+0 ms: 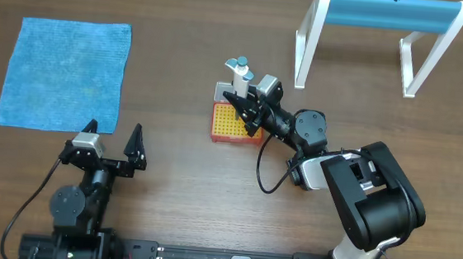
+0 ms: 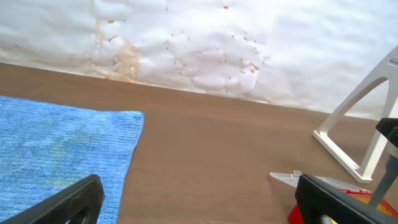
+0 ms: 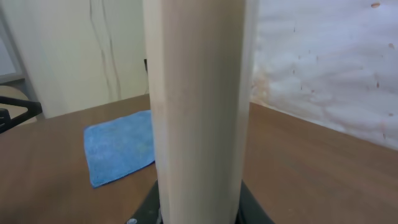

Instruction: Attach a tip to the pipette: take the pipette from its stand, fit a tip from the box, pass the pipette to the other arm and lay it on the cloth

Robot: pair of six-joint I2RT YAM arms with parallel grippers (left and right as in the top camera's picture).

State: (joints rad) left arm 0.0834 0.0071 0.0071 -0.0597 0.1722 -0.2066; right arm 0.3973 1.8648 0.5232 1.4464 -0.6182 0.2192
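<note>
- Top view: the brown table [image 1: 190,27] carries everything, and the tip box [image 1: 230,125] near its middle serves as the landmark.
- The white-and-blue stand [image 1: 390,10] sits beyond the tip box and well to its right. Its frame is cut off at the picture's edge, and the left wrist view catches only one white leg.
- The blue cloth [image 1: 64,73] lies flat, well to the left of the tip box.
- The left pincer [image 1: 113,134] is on the near left of the tip box, close to the cloth's near edge, with its fingers wide apart and nothing between them.
- The right pincer [image 1: 248,106] is over the tip box's far right part and covers some of it. It is clamped on the pipette.
- The tip box shows an orange rack, and a pale lid lies at its far side.
- The pipette [image 1: 241,76] stands upright in the right pincer above the tip box, with its grey-blue cap uppermost.
- The pipette's lower end is hidden behind the fingers, so I cannot tell whether a tip is on it.
- In the right wrist view the pipette's white barrel blocks the middle of the scene.
</note>
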